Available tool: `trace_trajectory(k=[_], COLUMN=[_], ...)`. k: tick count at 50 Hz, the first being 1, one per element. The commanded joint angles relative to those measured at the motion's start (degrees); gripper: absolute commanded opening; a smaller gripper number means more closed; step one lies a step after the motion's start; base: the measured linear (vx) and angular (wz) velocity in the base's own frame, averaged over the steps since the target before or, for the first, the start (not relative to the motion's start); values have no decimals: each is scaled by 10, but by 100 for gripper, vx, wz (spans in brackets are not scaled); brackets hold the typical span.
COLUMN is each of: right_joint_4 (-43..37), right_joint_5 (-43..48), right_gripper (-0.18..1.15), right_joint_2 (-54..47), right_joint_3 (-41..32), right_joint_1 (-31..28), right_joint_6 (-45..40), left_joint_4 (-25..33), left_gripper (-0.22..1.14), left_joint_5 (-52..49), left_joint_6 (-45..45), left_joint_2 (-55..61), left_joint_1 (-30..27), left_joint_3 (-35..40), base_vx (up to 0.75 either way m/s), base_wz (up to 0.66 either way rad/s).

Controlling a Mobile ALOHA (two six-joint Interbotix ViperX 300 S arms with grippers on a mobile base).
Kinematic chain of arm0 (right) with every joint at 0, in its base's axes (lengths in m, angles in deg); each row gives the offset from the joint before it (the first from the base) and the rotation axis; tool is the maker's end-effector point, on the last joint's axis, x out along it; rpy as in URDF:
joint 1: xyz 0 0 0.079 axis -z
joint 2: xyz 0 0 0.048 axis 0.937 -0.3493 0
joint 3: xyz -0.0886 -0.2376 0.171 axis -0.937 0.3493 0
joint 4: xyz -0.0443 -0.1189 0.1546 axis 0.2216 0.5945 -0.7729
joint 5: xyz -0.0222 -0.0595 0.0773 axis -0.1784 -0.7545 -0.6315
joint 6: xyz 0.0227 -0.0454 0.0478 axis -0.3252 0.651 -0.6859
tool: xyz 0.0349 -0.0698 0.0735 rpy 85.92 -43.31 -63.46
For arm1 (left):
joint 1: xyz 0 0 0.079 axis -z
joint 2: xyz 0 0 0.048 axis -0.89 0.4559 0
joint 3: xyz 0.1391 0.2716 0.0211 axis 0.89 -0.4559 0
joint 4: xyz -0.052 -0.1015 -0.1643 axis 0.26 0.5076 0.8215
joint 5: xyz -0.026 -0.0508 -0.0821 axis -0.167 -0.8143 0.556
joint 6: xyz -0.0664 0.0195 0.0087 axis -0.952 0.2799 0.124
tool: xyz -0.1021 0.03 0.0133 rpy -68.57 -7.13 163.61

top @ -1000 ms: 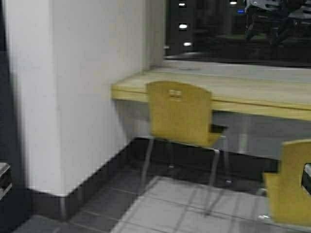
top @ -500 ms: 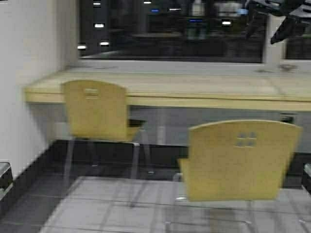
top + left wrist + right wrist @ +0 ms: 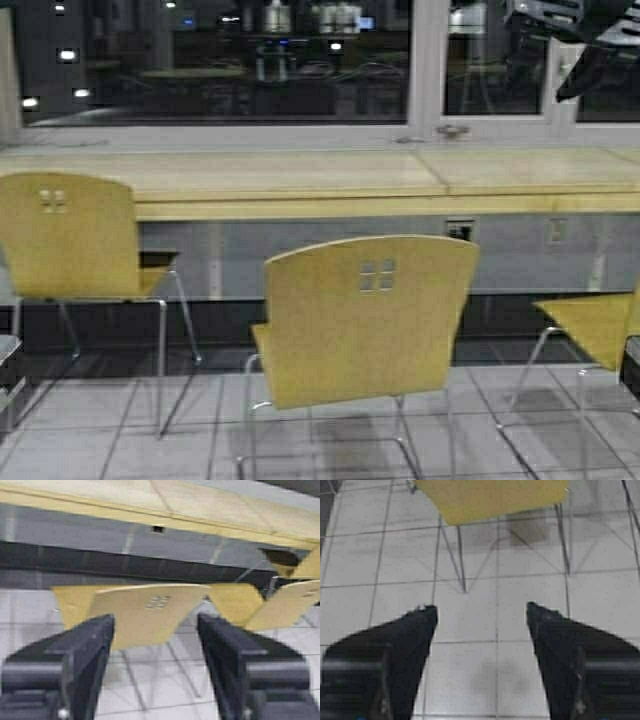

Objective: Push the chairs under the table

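Note:
The table [image 3: 300,185] is a long pale counter running across the high view below a window. Three tan-yellow chairs stand pulled out from it: one at the left [image 3: 65,235], one in the middle [image 3: 370,315] with its back to me, and one cut off at the right edge [image 3: 600,330]. My left gripper [image 3: 155,621] is open and empty, well short of the middle chair's backrest [image 3: 150,612], with another chair [image 3: 285,605] and the table [image 3: 175,510] beyond. My right gripper [image 3: 481,609] is open over floor tiles, short of a chair [image 3: 490,497].
A dark window [image 3: 220,60] runs along behind the table. Wall sockets [image 3: 458,230] sit on the grey panel under the tabletop. Pale floor tiles [image 3: 120,440] lie between me and the thin metal chair legs [image 3: 162,365].
The robot has turned to the right: the white wall has left the view, the first chair has slid to the far left, the middle chair is centred and a third chair has appeared.

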Motion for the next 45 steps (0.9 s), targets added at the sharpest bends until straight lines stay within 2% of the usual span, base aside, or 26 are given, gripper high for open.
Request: trace_trajectory(k=[1,7,17,23,36,45], right_joint_4=[-16,-90,-183,-213,-257,-299], right_joint_5=[-3,21,96,115,137,139], right_gripper=[91,91,91,91,91,91], right_joint_2=[-5,-18,-64,-96,-170,-221], right_joint_3=[-5,2,12,-5,-48,-80], right_joint_1=[-1,-1,-1,-1,-1,-1], right_joint_6=[-10,-64,-134,-147,-151,-152], left_joint_4=[33,73,137,184,260,326], left_gripper=[88,88,88,88,88,88], left_joint_5=[3,11,76,115,119,125], left_joint_6=[-35,-88,-143,-156,-161,-162], left_joint_2=[6,32,157,235,379,534], left_joint_1=[-1,-1,-1,-1,13,66], left_joint_3=[6,10,11,26,74,135], base_vx=[1,3,7,12,14,18], base_wz=[-17,-14,-3,-5,-9,-1])
